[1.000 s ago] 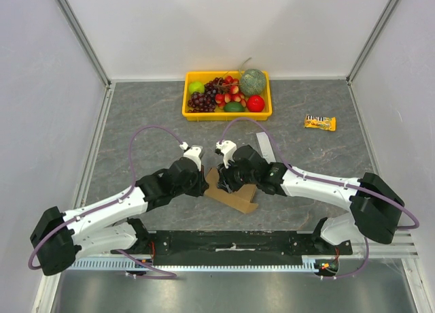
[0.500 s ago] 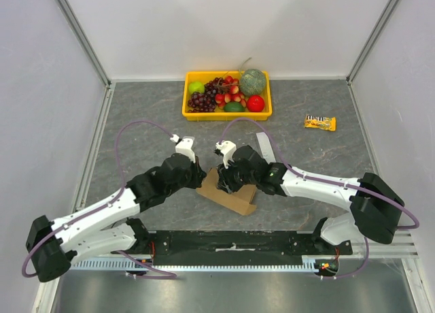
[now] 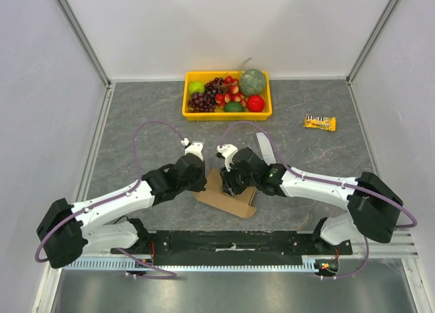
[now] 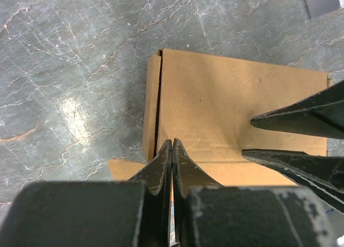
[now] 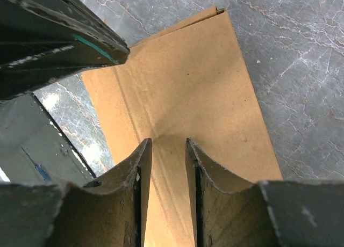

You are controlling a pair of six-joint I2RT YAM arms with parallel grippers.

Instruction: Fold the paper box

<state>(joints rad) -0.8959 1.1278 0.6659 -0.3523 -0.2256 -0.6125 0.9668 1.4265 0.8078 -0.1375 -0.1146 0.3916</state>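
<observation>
The paper box [image 3: 228, 203] is a flat-lying brown cardboard carton between the two arms near the table's front; in the left wrist view the paper box [image 4: 231, 107] shows a folded side flap on its left. My left gripper [image 3: 206, 181] is shut, its joined tips [image 4: 172, 143] resting on the carton's near crease with nothing between them. My right gripper [image 3: 227, 184] comes in from the right. Its jaws [image 5: 168, 142] stand a little apart, tips down on the box's top panel [image 5: 188, 91], gripping nothing.
A yellow tray [image 3: 227, 116] full of fruit stands at the back centre. A yellow snack bar [image 3: 319, 122] lies at the right. A grey flat strip [image 3: 265, 147] lies just behind the right arm. Walls close in both sides.
The left arm shifted slightly to the left half a second ago and has moved slightly back. The carton has slid slightly leftward. The right gripper has moved slightly down.
</observation>
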